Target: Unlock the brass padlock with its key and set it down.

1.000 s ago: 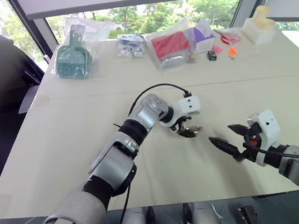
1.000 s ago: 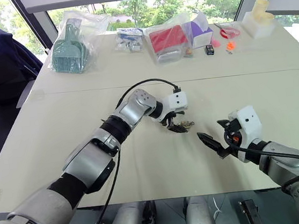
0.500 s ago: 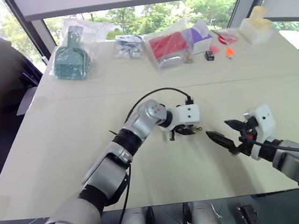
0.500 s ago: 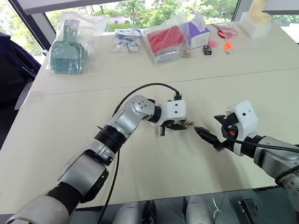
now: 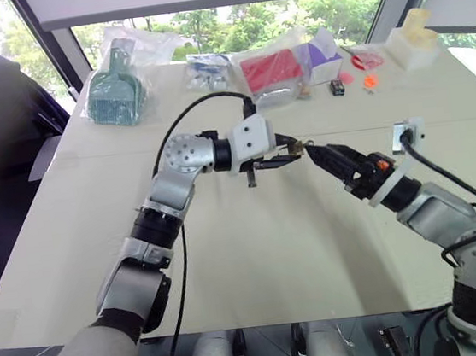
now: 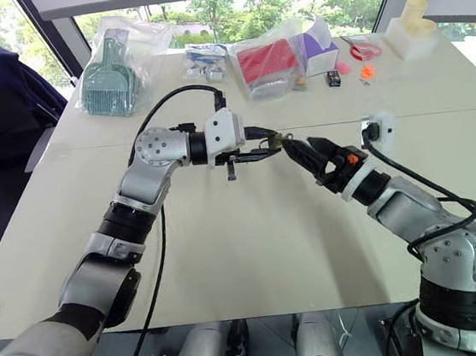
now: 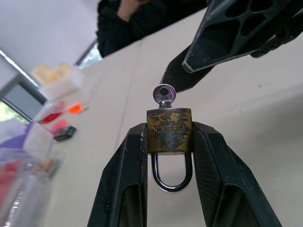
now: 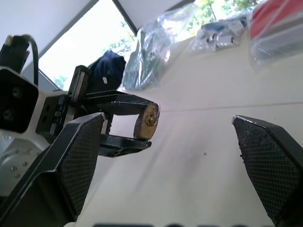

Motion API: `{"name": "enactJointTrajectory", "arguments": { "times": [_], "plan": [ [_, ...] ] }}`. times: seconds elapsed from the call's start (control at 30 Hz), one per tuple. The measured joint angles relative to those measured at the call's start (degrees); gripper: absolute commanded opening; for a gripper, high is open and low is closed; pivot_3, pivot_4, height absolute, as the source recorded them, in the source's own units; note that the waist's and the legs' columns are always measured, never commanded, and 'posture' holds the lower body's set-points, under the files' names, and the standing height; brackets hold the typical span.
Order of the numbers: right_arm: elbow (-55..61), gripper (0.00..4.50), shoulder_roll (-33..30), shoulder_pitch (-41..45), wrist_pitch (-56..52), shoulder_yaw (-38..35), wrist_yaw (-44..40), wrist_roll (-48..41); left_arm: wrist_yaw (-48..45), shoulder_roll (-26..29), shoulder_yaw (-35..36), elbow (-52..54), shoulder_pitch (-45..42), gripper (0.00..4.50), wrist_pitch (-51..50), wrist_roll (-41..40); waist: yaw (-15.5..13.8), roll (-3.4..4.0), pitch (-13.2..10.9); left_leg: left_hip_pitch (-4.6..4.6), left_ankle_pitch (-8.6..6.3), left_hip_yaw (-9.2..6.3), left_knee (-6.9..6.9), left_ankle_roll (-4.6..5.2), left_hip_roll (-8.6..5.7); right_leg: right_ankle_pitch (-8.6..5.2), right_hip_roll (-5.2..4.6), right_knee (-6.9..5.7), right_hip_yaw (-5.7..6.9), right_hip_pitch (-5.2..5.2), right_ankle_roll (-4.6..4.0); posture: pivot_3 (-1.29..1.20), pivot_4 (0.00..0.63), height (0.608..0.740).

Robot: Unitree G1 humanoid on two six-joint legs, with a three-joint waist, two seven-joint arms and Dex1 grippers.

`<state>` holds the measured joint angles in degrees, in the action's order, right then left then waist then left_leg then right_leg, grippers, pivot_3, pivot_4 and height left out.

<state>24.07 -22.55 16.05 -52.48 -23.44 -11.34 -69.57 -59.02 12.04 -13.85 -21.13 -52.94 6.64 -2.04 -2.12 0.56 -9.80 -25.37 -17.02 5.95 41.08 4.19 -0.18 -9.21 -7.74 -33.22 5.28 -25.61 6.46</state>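
Observation:
My left gripper (image 7: 169, 137) is shut on the brass padlock (image 7: 169, 131) and holds it by the sides of its body, well above the table (image 5: 255, 253). The silver shackle points back between the fingers. The key (image 7: 164, 94) sits in the keyhole, its round head sticking out toward my right gripper (image 6: 299, 147). That gripper is open, its two black fingers (image 7: 236, 33) spread just past the key's head and apart from it. In the right wrist view the padlock (image 8: 147, 120) shows end-on between the left gripper's fingers (image 8: 123, 101).
Along the table's far edge lie a green item in a plastic bag (image 5: 115, 93), a bagged red box (image 5: 271, 73), a purple box (image 5: 323, 52), a small black box (image 5: 337, 88) and a white container (image 5: 410, 47). A person in dark clothing (image 7: 142, 19) sits beyond the table.
My left gripper closed on the padlock on the table and lifted it up. My right gripper, still open, rose and swung in toward the key end.

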Motion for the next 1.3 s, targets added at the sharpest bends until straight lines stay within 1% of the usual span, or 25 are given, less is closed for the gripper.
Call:
{"name": "enactJointTrajectory", "arguments": {
  "times": [0.23,0.37,0.47,0.5,0.53,0.57,0.7,0.73,1.1,1.13,1.2,1.3],
  "plan": [
    [-1.62,4.50,0.09,0.97,1.33,0.21,1.79,-3.77,2.49,-0.24,0.11,2.81,1.47,0.76,-0.23,-1.07,0.03,0.01,0.00,0.03,0.02,0.01,-0.02,-0.01,0.02,0.06,0.05,-0.03,0.00,0.02,0.10,0.00,0.150,0.735],
    [-2.50,4.50,1.29,1.40,2.78,0.83,2.89,-4.94,2.91,-0.32,-0.01,3.49,1.56,0.76,-0.33,-1.15,0.05,0.01,0.00,0.04,0.02,0.01,-0.02,-0.01,0.02,0.05,0.06,-0.03,0.00,0.02,0.11,0.00,0.150,0.735],
    [-2.51,3.68,1.38,1.76,3.42,1.63,3.26,-5.51,2.92,-0.32,-0.07,4.10,1.59,0.76,-0.37,-1.16,0.04,0.01,0.00,0.04,0.02,0.01,-0.02,-0.01,0.02,0.05,0.06,-0.03,0.00,0.03,0.10,0.00,0.150,0.735],
    [-2.51,3.26,1.47,1.75,3.62,1.86,3.33,-5.55,2.92,-0.32,-0.08,4.22,1.59,0.76,-0.37,-1.16,0.04,0.01,0.00,0.04,0.02,0.01,-0.02,-0.01,0.02,0.05,0.06,-0.03,0.00,0.03,0.11,0.00,0.150,0.735],
    [-2.51,2.72,1.63,1.75,3.91,2.10,3.50,-5.59,2.92,-0.33,-0.12,4.40,1.60,0.76,-0.38,-1.16,0.04,0.01,0.00,0.03,0.02,0.01,-0.02,-0.01,0.02,0.05,0.06,-0.03,0.00,0.03,0.11,0.00,0.150,0.735],
    [-2.51,2.28,1.80,1.75,4.25,2.39,3.74,-5.70,2.93,-0.36,-0.12,4.49,1.60,0.76,-0.38,-1.16,0.05,0.01,0.00,0.04,0.02,0.01,-0.02,-0.02,0.02,0.05,0.07,-0.03,0.00,0.03,0.11,0.00,0.150,0.735],
    [-2.31,0.18,2.73,1.74,5.33,3.12,4.28,-7.20,3.26,-0.39,-0.19,4.49,1.66,0.76,-0.63,-1.12,0.07,0.01,0.00,0.04,0.02,0.01,-0.02,-0.02,0.02,0.06,0.08,-0.03,0.00,0.04,0.11,0.00,0.150,0.735],
    [-2.26,0.08,2.86,1.73,5.61,3.26,4.60,-7.63,3.52,-0.38,-0.29,4.50,1.67,0.76,-0.62,-1.03,0.05,0.01,0.00,0.05,0.02,0.01,-0.02,-0.02,0.02,0.06,0.08,-0.03,0.00,0.05,0.11,0.00,0.150,0.735],
    [-2.27,0.08,2.89,1.55,7.89,4.46,5.46,-8.10,4.70,-0.35,-0.55,4.52,1.68,0.76,-0.09,-1.00,0.07,0.01,0.00,0.05,0.02,0.01,-0.02,-0.02,0.02,0.05,0.08,-0.03,0.00,0.05,0.11,0.00,0.150,0.735],
    [-2.27,0.94,2.88,1.42,8.12,4.60,5.38,-7.96,4.74,-0.34,-0.61,4.50,1.71,0.76,-0.08,-1.00,0.06,0.01,0.00,0.05,0.02,0.01,-0.02,-0.02,0.02,0.05,0.08,-0.03,0.00,0.05,0.11,0.00,0.150,0.735],
    [-2.27,1.74,2.87,0.81,8.42,5.02,5.28,-7.59,4.74,-0.40,-0.66,4.50,1.72,0.76,0.11,-1.02,0.04,0.01,0.00,0.05,0.02,0.01,-0.02,-0.02,0.02,0.05,0.08,-0.03,0.00,0.06,0.11,0.00,0.150,0.735],
    [-2.39,3.23,2.75,0.31,8.68,5.16,5.30,-6.94,4.75,-0.39,-0.68,4.50,1.72,0.76,0.13,-1.02,0.07,0.01,0.00,0.05,0.02,0.01,-0.02,-0.02,0.02,0.05,0.08,-0.02,0.00,0.06,0.11,0.00,0.150,0.735]
  ]
}}
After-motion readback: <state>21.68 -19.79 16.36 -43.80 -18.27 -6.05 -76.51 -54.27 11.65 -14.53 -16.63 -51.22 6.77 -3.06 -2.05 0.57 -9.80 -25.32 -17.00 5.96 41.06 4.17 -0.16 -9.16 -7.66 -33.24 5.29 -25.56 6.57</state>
